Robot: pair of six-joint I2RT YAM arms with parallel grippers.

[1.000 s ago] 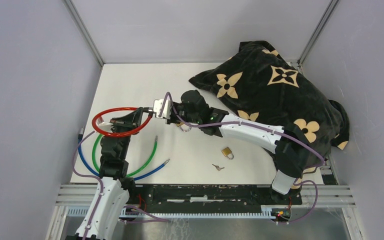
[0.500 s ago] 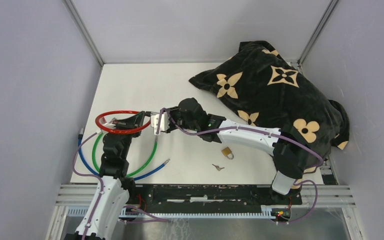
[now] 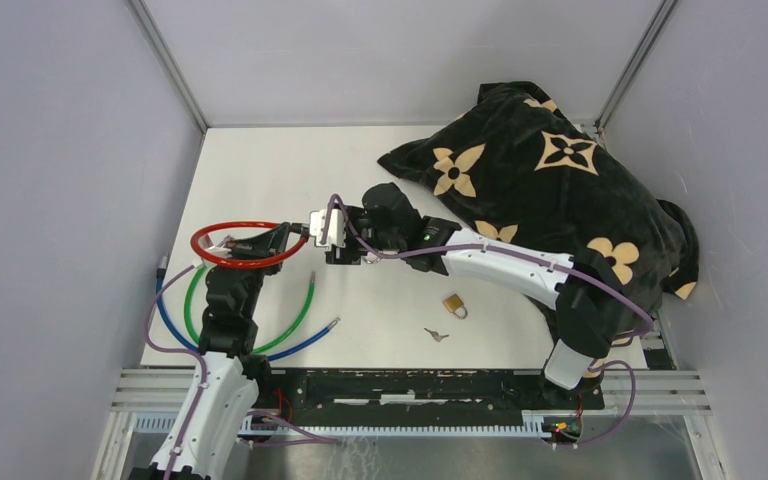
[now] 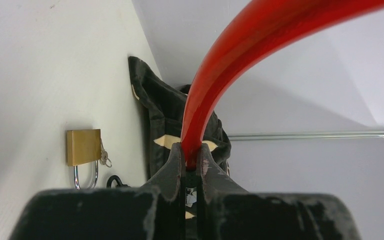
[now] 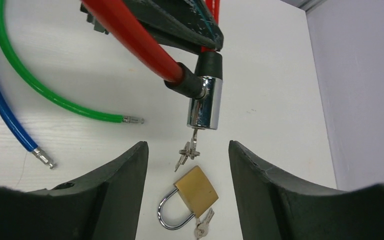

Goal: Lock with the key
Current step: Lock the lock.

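The red cable lock (image 3: 235,228) is lifted off the table, and my left gripper (image 3: 266,243) is shut on its cable (image 4: 230,65), which sits pinched between the fingers (image 4: 172,165). In the right wrist view the chrome lock cylinder (image 5: 205,102) joins both cable ends. A key (image 5: 194,136) sticks out of its lower end, with spare keys (image 5: 184,156) hanging from a ring. My right gripper (image 5: 187,145) is open just short of the key, touching nothing. In the top view the right gripper (image 3: 314,238) faces the left one.
A brass padlock (image 3: 454,304) lies on the white table (image 3: 260,170), with a loose key (image 3: 436,334) near it. Green (image 3: 305,300) and blue (image 3: 300,343) cables curve beside the left arm. A black flowered pillow (image 3: 550,190) fills the back right. Grey walls enclose the table.
My right gripper went from shut at the key to open and backed slightly away to the right. The left gripper still holds the red cable, which shifted a little.
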